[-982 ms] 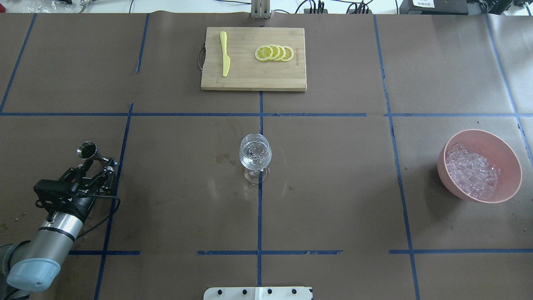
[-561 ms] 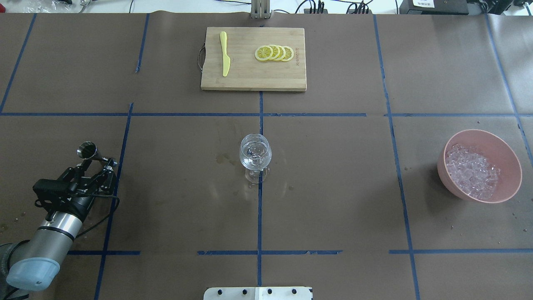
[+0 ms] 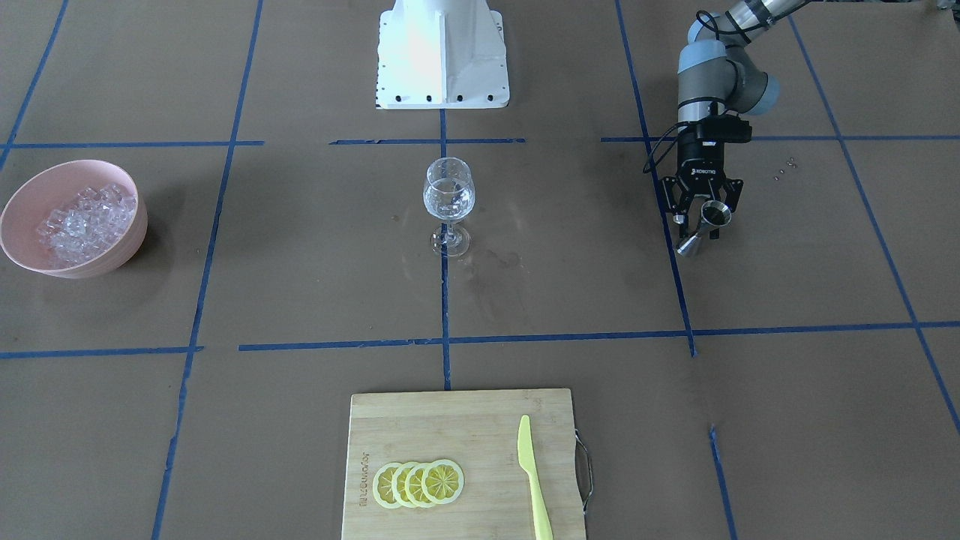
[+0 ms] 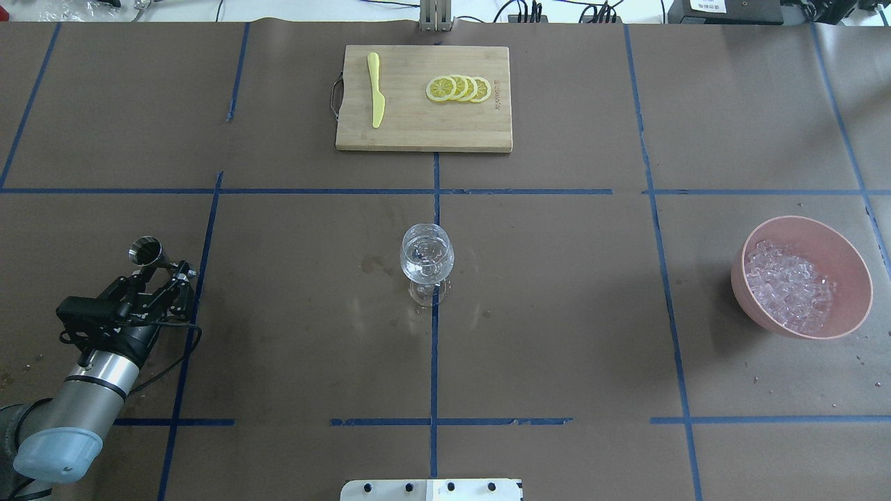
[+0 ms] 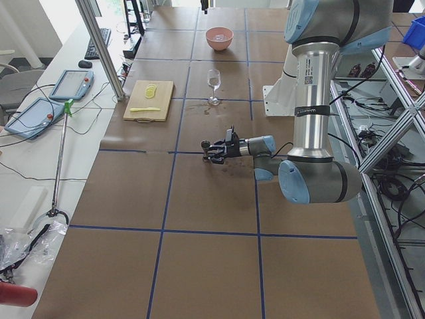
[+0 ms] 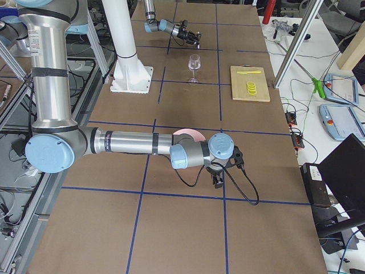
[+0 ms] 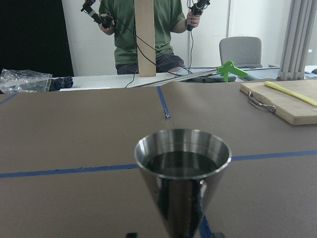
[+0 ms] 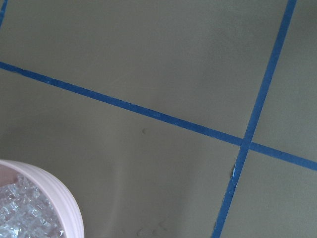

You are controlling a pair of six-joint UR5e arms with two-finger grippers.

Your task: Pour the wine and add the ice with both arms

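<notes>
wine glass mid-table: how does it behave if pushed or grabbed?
The wine glass probably tips easily: a wide bowl sits high on a thin stem over a small foot. It is clear, glossy glass, so likely fragile and slippery to grip. A push at bowl height would likely topple it.

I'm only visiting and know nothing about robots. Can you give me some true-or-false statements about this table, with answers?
The left gripper is open around a metal jigger. True.
The pink bowl holds ice cubes. True.
Lemon slices lie on the cutting board, with a yellow knife. True.
The wine glass stands on the cutting board. False: it stands on the table, apart from the board.
The jigger is pouring into the wine glass. False: it stands on the table far to the glass's side.
</notes>
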